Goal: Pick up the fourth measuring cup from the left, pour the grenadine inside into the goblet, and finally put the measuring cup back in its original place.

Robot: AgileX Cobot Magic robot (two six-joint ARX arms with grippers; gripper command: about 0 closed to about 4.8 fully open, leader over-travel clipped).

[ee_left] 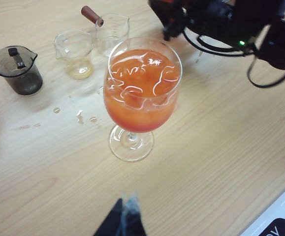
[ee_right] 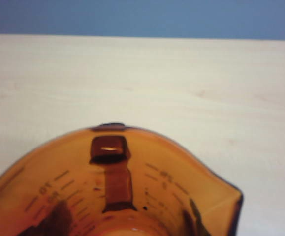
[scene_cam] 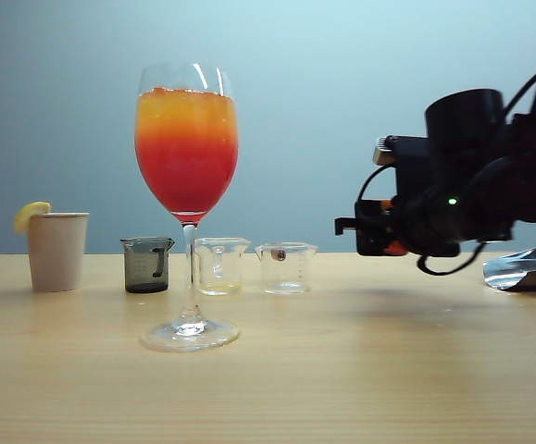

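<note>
Clearly the right gripper (scene_cam: 379, 231) clamps the fourth measuring cup (ee_right: 112, 196), right of its empty spot beside the clear cup (scene_cam: 286, 266); left gripper (ee_left: 125, 219) empty.

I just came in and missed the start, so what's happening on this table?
The robot is mixing a drink. Its right gripper hangs above the table to the right of the goblet, gripping the amber measuring cup, which looks nearly empty. The goblet holds an orange drink with a deep red layer at the bottom, so the syrup seems poured already. A grey cup and two clear cups stand behind the goblet. The left gripper waits high above the table, holding nothing.
</note>
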